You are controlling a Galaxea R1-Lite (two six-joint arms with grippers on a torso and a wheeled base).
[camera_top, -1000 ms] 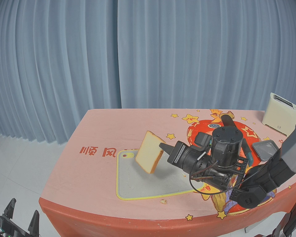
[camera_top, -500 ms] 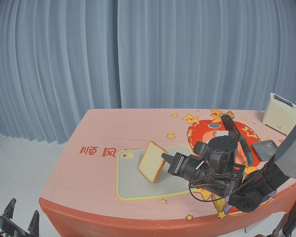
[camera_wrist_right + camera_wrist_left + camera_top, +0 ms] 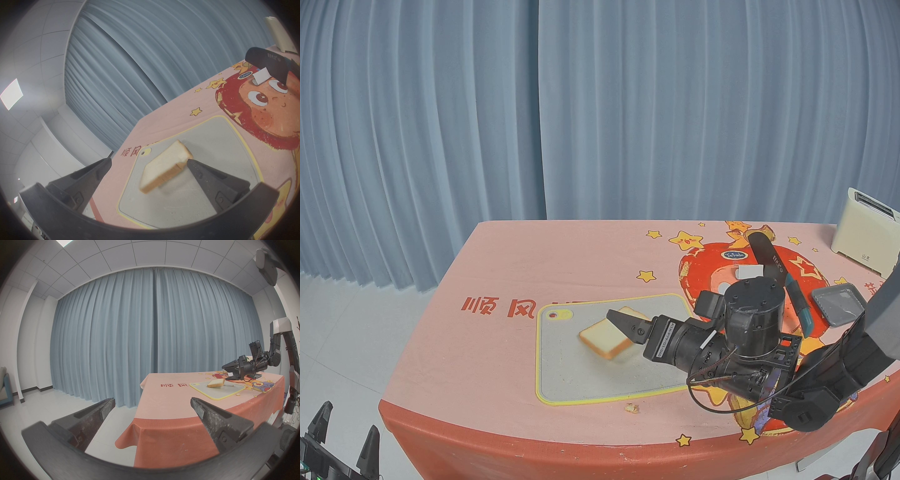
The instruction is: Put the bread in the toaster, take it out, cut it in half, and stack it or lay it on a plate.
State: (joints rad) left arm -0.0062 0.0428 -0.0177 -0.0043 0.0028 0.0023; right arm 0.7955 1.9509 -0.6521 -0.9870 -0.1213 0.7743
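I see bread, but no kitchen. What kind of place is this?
Probably a robot test room: a pale blue floor-length curtain hangs behind one table with a pink cartoon-print tablecloth, under a white panelled ceiling.

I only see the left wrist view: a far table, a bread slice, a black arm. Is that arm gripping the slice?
Observer: No. The right gripper has its jaws open; the bread sits tilted on the cutting board between them.
Operator: Anything to cut it with?
Observer: A knife lies on the table behind that arm.
Operator: And a plate?
Observer: A grey tray sits beside the knife's handle.
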